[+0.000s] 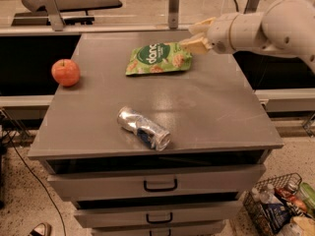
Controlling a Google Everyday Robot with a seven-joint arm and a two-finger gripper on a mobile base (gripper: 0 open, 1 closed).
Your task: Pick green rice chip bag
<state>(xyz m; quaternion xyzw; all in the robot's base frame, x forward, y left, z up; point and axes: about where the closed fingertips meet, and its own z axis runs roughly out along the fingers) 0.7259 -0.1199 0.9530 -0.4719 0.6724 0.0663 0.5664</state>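
The green rice chip bag (pixel 158 58) lies flat on the far middle of the grey cabinet top (pixel 211 112), its dark-green round logo facing up. My gripper (pixel 197 37) comes in from the right on a white arm and hovers just above the bag's right end. Its two cream fingers (pixel 199 45) stand apart, one above the other, with nothing between them. The gripper is open and empty.
A crushed silver can (pixel 142 128) lies near the front middle of the top. A red-orange apple (pixel 65 72) sits at the left edge. Drawers with black handles (pixel 160 185) are below. A wire basket of bottles (pixel 280 208) stands on the floor at lower right.
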